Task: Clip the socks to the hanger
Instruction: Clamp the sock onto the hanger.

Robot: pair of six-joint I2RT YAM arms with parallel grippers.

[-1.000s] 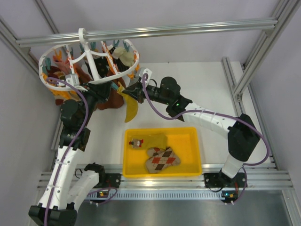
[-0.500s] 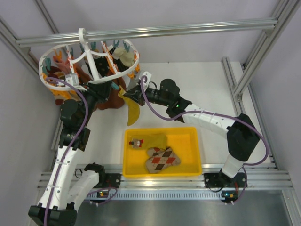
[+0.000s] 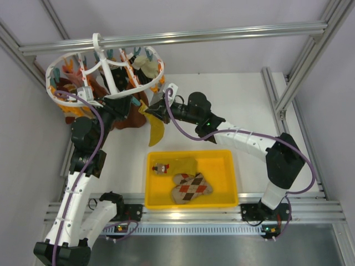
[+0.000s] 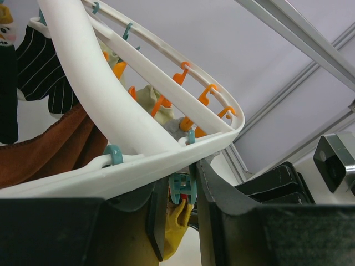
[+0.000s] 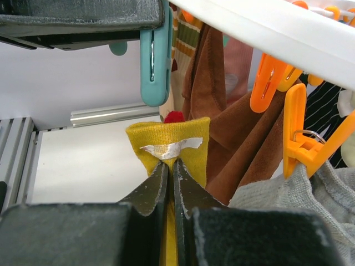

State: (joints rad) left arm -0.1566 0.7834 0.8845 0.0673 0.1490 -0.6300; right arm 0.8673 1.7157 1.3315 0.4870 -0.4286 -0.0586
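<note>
The round white hanger hangs at the back left, with orange and teal clips. My right gripper is shut on the cuff of a mustard-yellow sock. In the right wrist view the gripper holds the sock's cuff upright just below a teal clip, not touching it. My left gripper reaches under the hanger rim, its fingers closed on the sides of that teal clip. The yellow sock shows below. An argyle sock and another mustard sock lie in the bin.
A yellow bin sits at the near middle of the table. Rust-brown socks, a grey sock and a striped black sock hang on the hanger. Orange clips hang to the right of the teal one. An aluminium frame bar crosses the back.
My right gripper has stayed in place with the mustard sock. The left arm has stayed in place.
</note>
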